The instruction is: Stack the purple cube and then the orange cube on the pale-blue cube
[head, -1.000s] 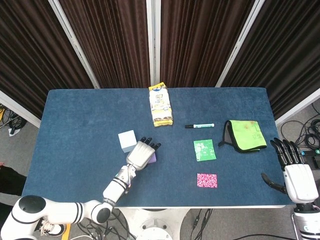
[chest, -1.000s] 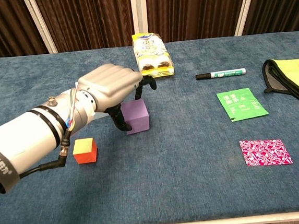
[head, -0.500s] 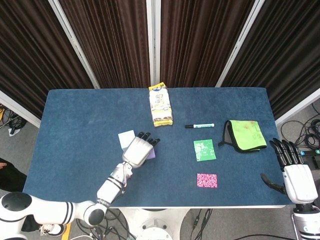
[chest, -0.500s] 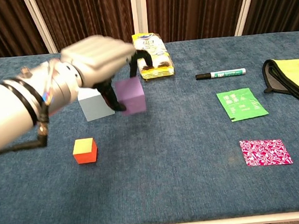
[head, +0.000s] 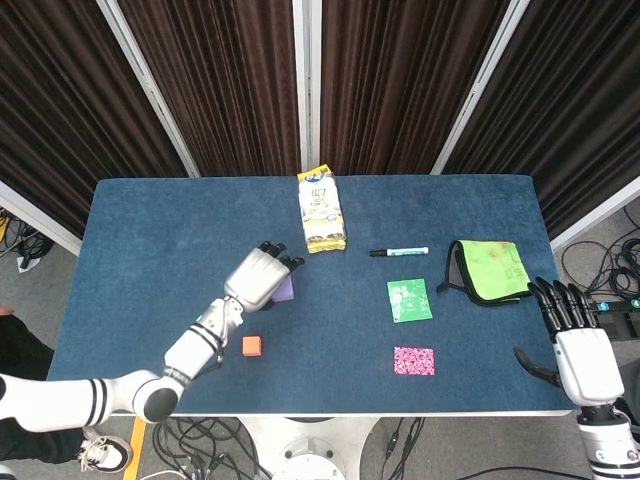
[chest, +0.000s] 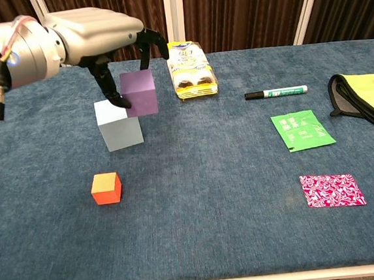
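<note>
My left hand grips the purple cube and holds it in the air, just above and to the right of the pale-blue cube. In the head view the hand hides the pale-blue cube. The orange cube sits on the table, nearer the front edge. My right hand hangs open at the table's right edge, far from the cubes, and holds nothing.
A yellow snack pack lies behind the cubes. A marker, a green packet, a pink patterned card and a green cloth lie on the right half of the blue table.
My left hand has lifted the purple cube off the table and carried it up and to the left, toward the pale-blue cube. The right hand has barely moved.
</note>
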`<move>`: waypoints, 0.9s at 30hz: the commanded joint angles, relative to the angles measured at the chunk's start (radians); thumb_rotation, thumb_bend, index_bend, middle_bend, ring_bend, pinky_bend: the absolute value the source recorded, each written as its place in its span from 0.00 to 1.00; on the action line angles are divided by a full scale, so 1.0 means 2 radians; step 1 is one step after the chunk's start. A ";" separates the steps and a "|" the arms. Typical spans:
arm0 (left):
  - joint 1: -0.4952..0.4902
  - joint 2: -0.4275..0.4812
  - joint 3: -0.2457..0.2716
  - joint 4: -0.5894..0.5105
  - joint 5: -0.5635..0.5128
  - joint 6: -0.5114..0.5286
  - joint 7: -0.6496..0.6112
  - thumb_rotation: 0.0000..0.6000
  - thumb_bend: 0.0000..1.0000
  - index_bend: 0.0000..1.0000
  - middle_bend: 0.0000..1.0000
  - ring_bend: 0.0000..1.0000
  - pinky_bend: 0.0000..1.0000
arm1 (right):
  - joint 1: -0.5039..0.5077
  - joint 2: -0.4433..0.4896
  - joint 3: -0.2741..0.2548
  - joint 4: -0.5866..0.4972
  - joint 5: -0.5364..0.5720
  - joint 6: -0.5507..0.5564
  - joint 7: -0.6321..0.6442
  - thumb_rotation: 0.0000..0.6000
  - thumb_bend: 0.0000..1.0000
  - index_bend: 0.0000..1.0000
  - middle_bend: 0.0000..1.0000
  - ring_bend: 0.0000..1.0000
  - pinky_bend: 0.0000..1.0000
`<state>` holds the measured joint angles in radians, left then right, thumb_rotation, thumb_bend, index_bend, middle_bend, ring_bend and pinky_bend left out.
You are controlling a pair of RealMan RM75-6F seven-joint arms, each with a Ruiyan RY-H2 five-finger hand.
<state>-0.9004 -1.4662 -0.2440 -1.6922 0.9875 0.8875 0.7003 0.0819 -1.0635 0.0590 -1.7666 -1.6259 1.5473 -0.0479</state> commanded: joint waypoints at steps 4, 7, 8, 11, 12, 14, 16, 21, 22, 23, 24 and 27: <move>-0.017 0.031 0.002 0.053 0.064 -0.058 -0.103 1.00 0.20 0.30 0.53 0.22 0.25 | 0.000 -0.009 0.003 0.001 0.006 0.001 -0.018 1.00 0.13 0.02 0.06 0.00 0.00; -0.020 0.035 0.003 0.073 0.070 -0.065 -0.127 1.00 0.20 0.29 0.53 0.22 0.25 | 0.001 -0.014 0.006 0.001 0.014 -0.002 -0.027 1.00 0.13 0.02 0.06 0.00 0.00; -0.019 0.034 0.003 0.082 0.066 -0.064 -0.135 1.00 0.20 0.29 0.53 0.22 0.25 | 0.002 -0.016 0.008 0.002 0.018 -0.004 -0.031 1.00 0.13 0.02 0.06 0.00 0.00; -0.016 0.030 0.001 0.097 0.044 -0.056 -0.148 1.00 0.20 0.30 0.54 0.23 0.25 | 0.004 -0.021 0.011 0.003 0.027 -0.008 -0.038 1.00 0.13 0.02 0.06 0.00 0.00; -0.015 0.029 0.001 0.100 0.036 -0.055 -0.149 1.00 0.20 0.29 0.55 0.23 0.25 | 0.004 -0.021 0.012 0.003 0.029 -0.009 -0.038 1.00 0.13 0.02 0.06 0.00 0.00; -0.013 0.029 0.005 0.104 0.025 -0.051 -0.148 1.00 0.20 0.30 0.55 0.24 0.25 | 0.005 -0.021 0.014 0.002 0.033 -0.011 -0.039 1.00 0.13 0.02 0.06 0.00 0.00; -0.012 0.030 0.009 0.104 0.021 -0.050 -0.145 1.00 0.20 0.30 0.55 0.24 0.25 | 0.005 -0.020 0.014 0.001 0.033 -0.010 -0.038 1.00 0.13 0.02 0.06 0.00 0.00; -0.012 0.032 0.019 0.093 0.020 -0.044 -0.143 1.00 0.20 0.29 0.55 0.23 0.25 | 0.004 -0.017 0.013 0.000 0.030 -0.007 -0.033 1.00 0.13 0.02 0.06 0.00 0.00; -0.013 0.032 0.021 0.091 0.020 -0.043 -0.143 1.00 0.20 0.29 0.55 0.24 0.25 | 0.004 -0.016 0.012 0.000 0.028 -0.006 -0.032 1.00 0.13 0.02 0.06 0.00 0.00; -0.013 0.032 0.023 0.088 0.020 -0.042 -0.142 1.00 0.20 0.29 0.55 0.24 0.25 | 0.003 -0.016 0.012 0.000 0.027 -0.006 -0.031 1.00 0.13 0.02 0.06 0.00 0.00; -0.013 0.032 0.024 0.086 0.019 -0.041 -0.141 1.00 0.20 0.29 0.55 0.24 0.25 | 0.003 -0.015 0.011 0.000 0.025 -0.005 -0.031 1.00 0.13 0.02 0.06 0.00 0.00; -0.014 0.029 0.028 0.082 0.016 -0.035 -0.137 1.00 0.20 0.30 0.55 0.24 0.25 | 0.003 -0.014 0.010 0.000 0.023 -0.004 -0.029 1.00 0.13 0.02 0.06 0.00 0.00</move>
<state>-0.9272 -1.4066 -0.1901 -1.5271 1.0206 0.8152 0.4247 0.0875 -1.0925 0.0787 -1.7673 -1.5795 1.5383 -0.1061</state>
